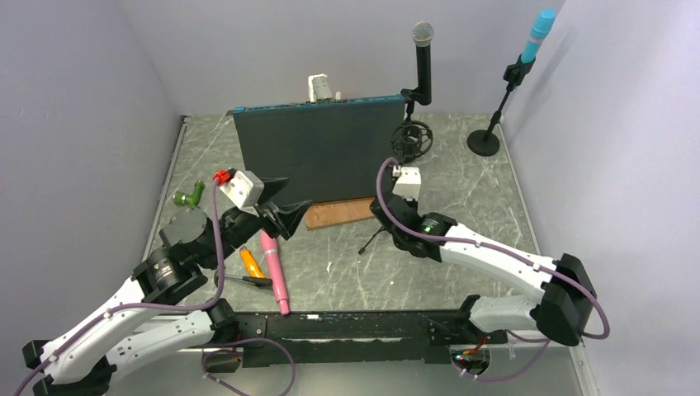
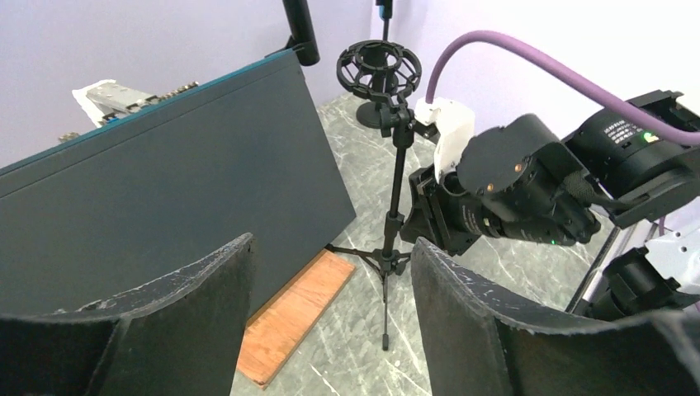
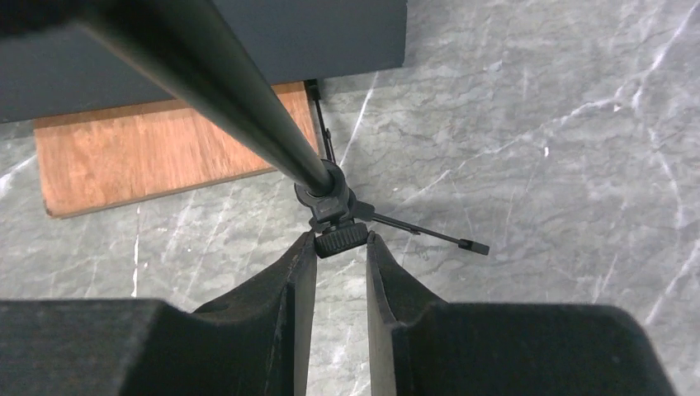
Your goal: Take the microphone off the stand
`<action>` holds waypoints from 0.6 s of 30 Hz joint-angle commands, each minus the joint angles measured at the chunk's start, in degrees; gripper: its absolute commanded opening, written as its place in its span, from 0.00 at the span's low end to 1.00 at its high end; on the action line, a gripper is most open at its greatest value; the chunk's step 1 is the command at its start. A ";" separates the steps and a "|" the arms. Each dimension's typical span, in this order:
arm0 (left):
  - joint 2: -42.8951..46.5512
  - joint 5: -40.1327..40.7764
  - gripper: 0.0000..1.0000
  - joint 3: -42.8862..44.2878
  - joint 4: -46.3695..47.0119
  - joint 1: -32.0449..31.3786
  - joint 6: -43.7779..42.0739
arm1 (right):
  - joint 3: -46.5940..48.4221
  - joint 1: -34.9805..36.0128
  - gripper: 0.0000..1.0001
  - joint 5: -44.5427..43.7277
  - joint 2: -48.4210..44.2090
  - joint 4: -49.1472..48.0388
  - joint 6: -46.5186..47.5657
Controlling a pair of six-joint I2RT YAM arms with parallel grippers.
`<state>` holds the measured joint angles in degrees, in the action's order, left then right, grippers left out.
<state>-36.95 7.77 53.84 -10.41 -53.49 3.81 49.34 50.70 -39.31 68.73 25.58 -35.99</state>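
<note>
Where its legs meet, stand point(image 3: 328, 194) tight within right hand point(image 3: 340, 242).

Table point(image 1: 479, 190): grey veined stone look, smooth, faint sheen.
Board point(image 3: 157, 157): reddish wood, matt grain.
Stand point(image 3: 239, 107): black metal, smooth satin.
Panel point(image 2: 165, 206): dark, flat matt.
Left tool fingers point(image 2: 470, 297): black, matt, rough, scuffed edges.

No text, brand, number or sign could be read in any of the three views. Faint pale print was seen on the right arm's black joint housing point(image 2: 631, 136) in the left wrist view, but it was too small to be made out.
</note>
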 commanded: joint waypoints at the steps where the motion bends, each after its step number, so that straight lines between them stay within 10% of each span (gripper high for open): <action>1: 1.31 2.41 0.73 0.36 0.52 -0.38 -1.09 | 4.08 3.57 0.00 -11.31 6.00 18.80 -3.46; 9: 0.97 -1.64 0.91 -0.51 2.12 -0.38 -2.00 | 8.28 7.29 0.00 -16.33 11.40 25.44 -6.19; 18: -0.74 1.05 0.86 1.23 -0.50 -0.40 -0.91 | 8.44 8.17 0.13 -16.58 9.77 26.70 -5.51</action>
<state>-38.13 7.14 53.71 -11.73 -53.65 2.57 57.12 58.15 -54.39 80.03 49.28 -42.15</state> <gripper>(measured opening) 0.880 0.115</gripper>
